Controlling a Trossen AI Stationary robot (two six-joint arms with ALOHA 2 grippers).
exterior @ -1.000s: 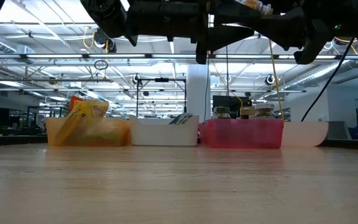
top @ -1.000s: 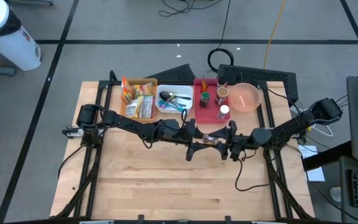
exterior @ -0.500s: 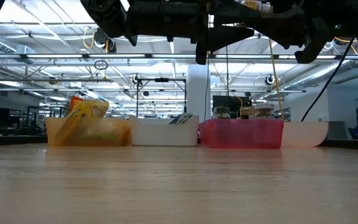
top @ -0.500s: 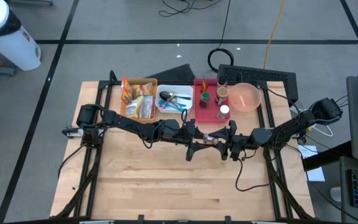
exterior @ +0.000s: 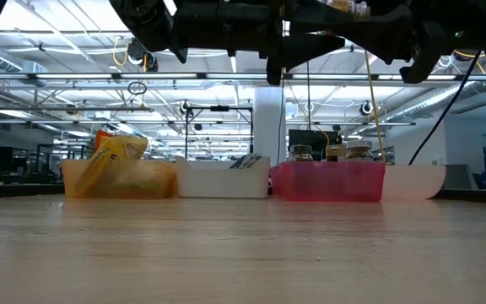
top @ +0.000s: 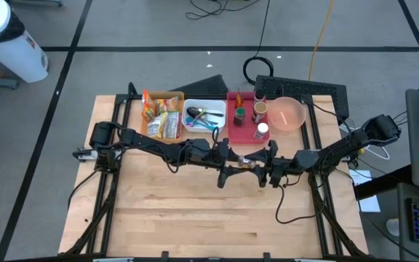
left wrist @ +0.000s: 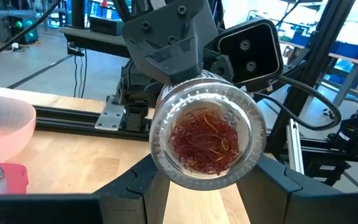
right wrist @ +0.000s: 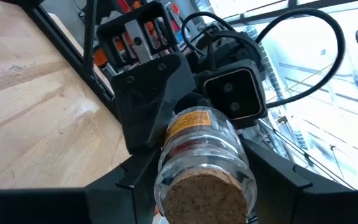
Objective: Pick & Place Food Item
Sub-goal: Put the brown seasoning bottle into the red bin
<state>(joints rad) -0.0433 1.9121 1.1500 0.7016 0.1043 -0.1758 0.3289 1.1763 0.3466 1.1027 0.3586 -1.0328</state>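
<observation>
A small glass jar (top: pixel 247 163) with a cork stopper and red strands inside hangs level in mid-air over the middle of the wooden table (top: pixel 195 211). My left gripper (top: pixel 236 166) comes at it from the table's left and my right gripper (top: pixel 259 166) from the right; both are shut on it. The left wrist view looks at the jar's round glass base (left wrist: pixel 207 137). The right wrist view looks at its cork stopper (right wrist: pixel 201 199) and yellow label. My left gripper pinches the jar's base end (left wrist: pixel 166 168) between its two fingers (left wrist: pixel 135 186), one on each side of the round wall. The fingers reach in level from the table's left, along the jar. The jar lies on its side, clear of the table. My right gripper pinches the jar's cork end (right wrist: pixel 166 180) between its two fingers (right wrist: pixel 278 180), one on each side of the glass wall. The fingers come roughly level from the table's right, along the jar. The cork faces my right wrist.
Along the far edge stand an orange bin (top: pixel 162 116) of snack packets, a white bin (top: pixel 204 116) of utensils, a red bin (top: pixel 247 120) with small jars, and a pink bowl (top: pixel 287 114). Bare wood lies on the near half of the table.
</observation>
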